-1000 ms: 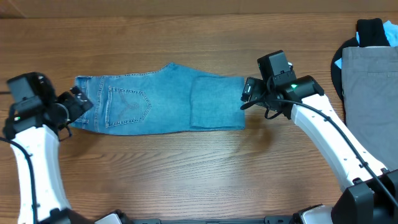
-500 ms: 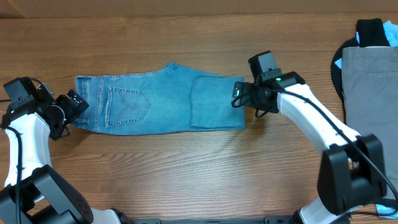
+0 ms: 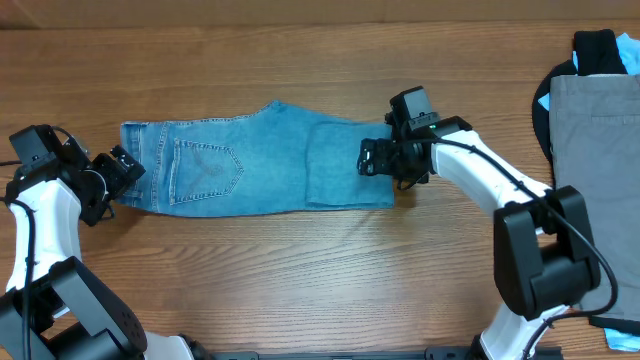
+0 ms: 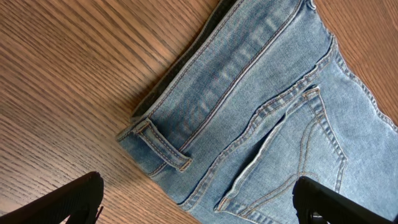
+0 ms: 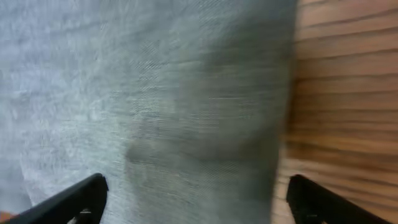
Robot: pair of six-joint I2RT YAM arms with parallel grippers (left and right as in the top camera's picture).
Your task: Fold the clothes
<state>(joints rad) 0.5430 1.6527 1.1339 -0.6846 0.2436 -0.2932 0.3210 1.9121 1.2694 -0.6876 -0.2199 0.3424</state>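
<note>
The jeans (image 3: pixel 250 165) lie lengthwise left-to-right on the table (image 3: pixel 300 280). The right hand (image 3: pixel 368 158) hangs wide open over the folded leg end, nearer than the left hand (image 3: pixel 122 172), also wide, just off the waistband.

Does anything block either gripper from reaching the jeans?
Nothing visible does. The left gripper hangs open at the waistband corner of the jeans; the right gripper, open, straddles the folded leg edge. The other clothes lie apart at the far right.
</note>
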